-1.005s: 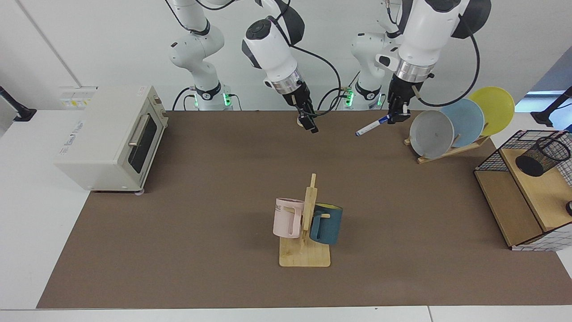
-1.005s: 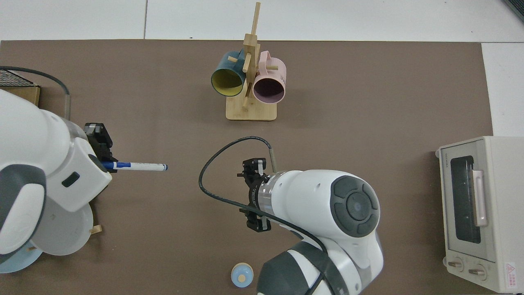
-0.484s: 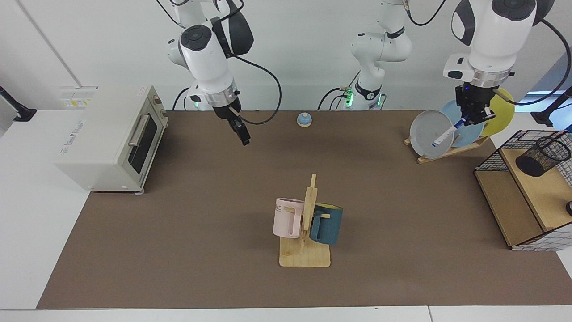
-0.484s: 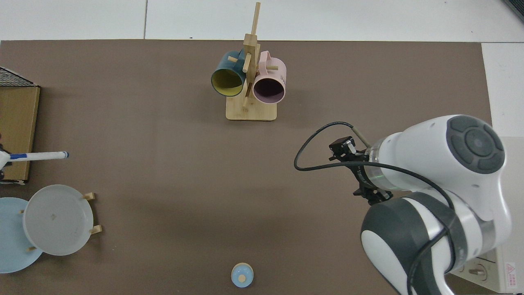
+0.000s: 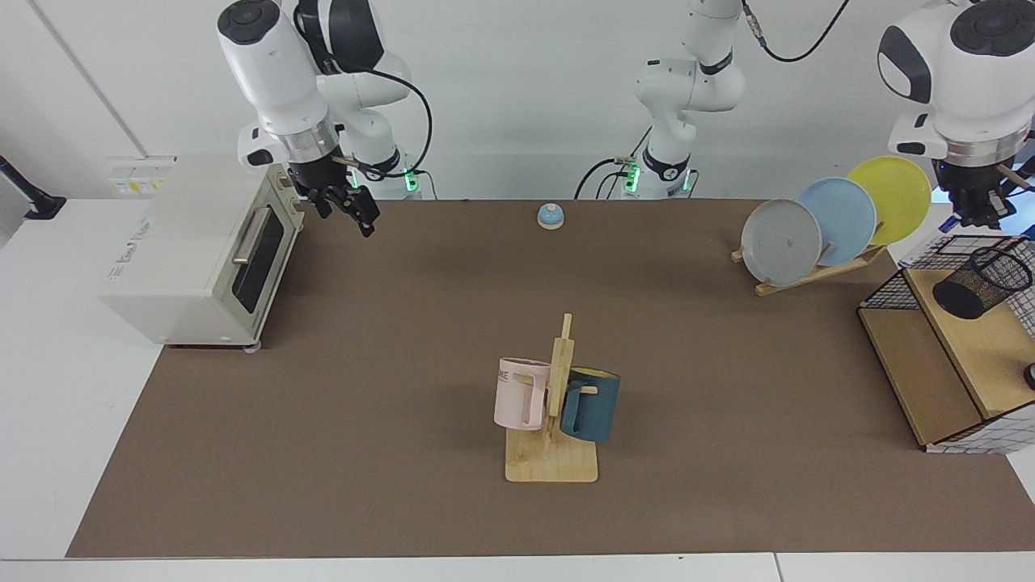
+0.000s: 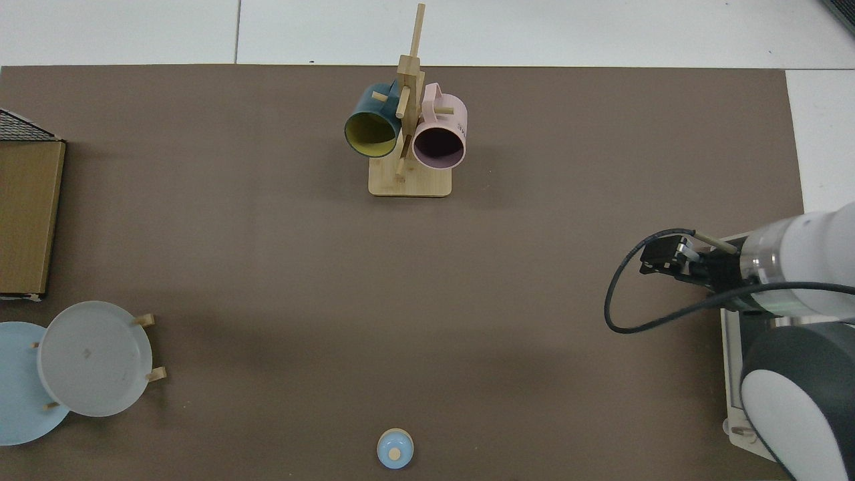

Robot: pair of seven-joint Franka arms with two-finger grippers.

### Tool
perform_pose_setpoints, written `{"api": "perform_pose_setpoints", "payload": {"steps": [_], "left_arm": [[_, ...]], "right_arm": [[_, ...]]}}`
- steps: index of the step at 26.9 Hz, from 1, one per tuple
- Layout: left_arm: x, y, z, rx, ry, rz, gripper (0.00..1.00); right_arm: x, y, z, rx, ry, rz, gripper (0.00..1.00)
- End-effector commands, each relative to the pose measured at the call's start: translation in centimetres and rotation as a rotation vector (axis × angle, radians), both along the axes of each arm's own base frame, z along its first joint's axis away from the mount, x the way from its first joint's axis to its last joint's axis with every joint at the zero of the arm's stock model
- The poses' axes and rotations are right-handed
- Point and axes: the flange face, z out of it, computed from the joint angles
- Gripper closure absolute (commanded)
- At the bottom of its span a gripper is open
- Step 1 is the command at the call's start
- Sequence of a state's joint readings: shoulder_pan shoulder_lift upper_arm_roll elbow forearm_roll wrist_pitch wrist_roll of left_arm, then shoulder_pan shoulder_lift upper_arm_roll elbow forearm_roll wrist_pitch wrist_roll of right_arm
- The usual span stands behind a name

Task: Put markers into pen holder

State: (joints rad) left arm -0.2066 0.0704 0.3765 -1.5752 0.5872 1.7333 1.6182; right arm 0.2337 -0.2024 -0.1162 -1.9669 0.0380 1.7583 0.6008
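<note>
1. Since the pen holder (image 5: 982, 283) sits on the wire basket's (image 5: 881, 295) wooden shelf, your left gripper (image 5: 980, 217) hangs just above it (marker not discernible, so its grip I cannot tell).
2. Your right gripper (image 5: 348, 212), jaws parted and empty, is moving beside the toaster oven (image 5: 194, 242), out of the way.

The pen holder (image 5: 982, 282), a small black wire-mesh cup, is empty as far as shows. It stands on the wooden shelf just below the left gripper (image 5: 979, 217), apart from it, mouth open. The marker cannot be made out.
</note>
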Motion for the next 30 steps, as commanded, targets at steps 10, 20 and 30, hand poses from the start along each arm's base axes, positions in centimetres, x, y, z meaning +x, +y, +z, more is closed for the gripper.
{"api": "perform_pose_setpoints", "payload": {"steps": [10,20,30], "left_arm": [[0.5,7.1,1.9,0.128,-0.003,0.066,1.0],[3.9,10.6,0.4,0.181,0.038,0.001,1.0],[5.6,10.5,-1.2,0.194,0.027,-0.046,1.0]], "right_arm": [[0.1,-6.2,4.8,-0.04,-0.004,0.419,0.0],[2.2,-5.6,6.1,-0.054,0.047,0.438,0.0],[1.7,-5.1,6.2,-0.034,0.041,0.441,0.0]]}}
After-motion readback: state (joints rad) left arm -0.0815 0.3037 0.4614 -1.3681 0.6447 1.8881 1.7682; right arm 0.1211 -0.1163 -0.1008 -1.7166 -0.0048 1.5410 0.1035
